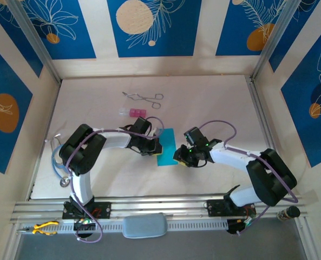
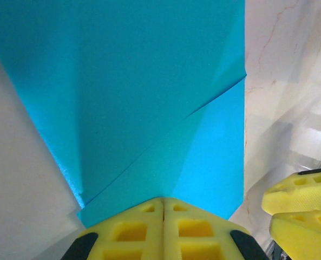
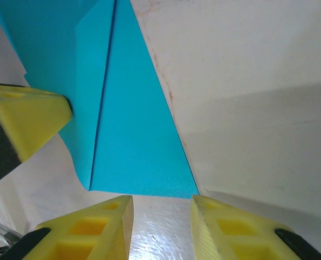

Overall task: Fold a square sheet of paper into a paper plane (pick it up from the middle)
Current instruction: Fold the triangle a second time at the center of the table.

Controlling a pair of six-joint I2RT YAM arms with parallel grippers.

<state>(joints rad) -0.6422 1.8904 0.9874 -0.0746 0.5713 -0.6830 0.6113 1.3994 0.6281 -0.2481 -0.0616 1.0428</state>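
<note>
Cyan-blue thin paper sheet (image 2: 149, 97), partly folded: your left fingers (image 2: 130, 230) are shut at its edge (pinning, I think); run the half-open, empty right fingers (image 3: 95, 227) slowly along the crease (image 3: 103, 92).

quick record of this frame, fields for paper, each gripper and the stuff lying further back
paper: blue paper, partly folded, diagonal crease showing, between the two grippers
left gripper: shut on the paper's edge
right gripper: open, paper edge just ahead of its fingertips, not gripped
further back: metal forceps and pink block, both apart from the paper
</note>
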